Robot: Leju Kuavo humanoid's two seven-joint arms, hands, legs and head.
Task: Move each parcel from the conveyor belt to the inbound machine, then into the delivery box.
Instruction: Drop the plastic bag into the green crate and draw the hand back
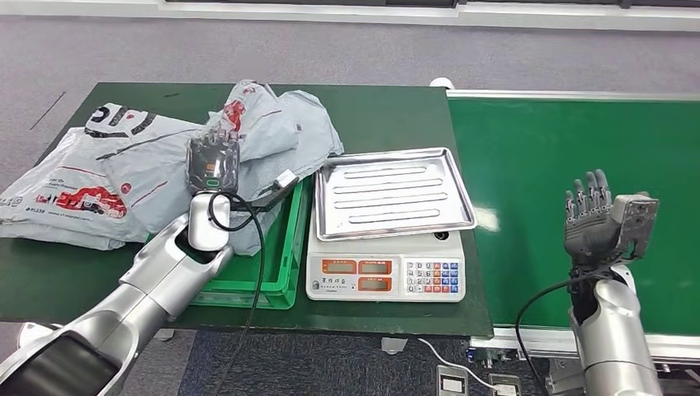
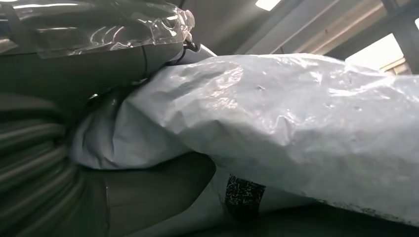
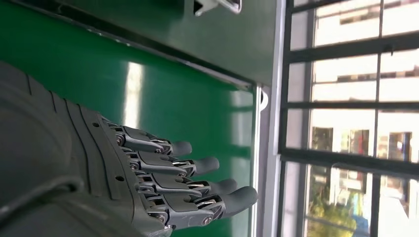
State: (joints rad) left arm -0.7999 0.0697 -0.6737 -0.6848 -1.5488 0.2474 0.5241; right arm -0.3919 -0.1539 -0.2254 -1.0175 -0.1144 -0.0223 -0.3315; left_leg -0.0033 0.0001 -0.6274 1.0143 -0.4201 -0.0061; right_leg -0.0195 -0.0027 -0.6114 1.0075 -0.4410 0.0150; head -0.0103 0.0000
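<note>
**Bag may snag on the crate or slide off the heap**

The left hand (image 1: 213,158) grips a grey parcel (image 1: 276,132) above the green crate (image 1: 285,272), fingers wrapped in its slack plastic. The crate is only partly covered, with more bags (image 1: 78,186) spilling onto the tabletop (image 1: 388,111), so a careless release could send this one sliding off. The right hand (image 1: 596,216) hovers with fingers spread, holding nothing, over the bare conveyor belt (image 1: 536,148). The scale (image 1: 386,223) tray sits unloaded.
</note>
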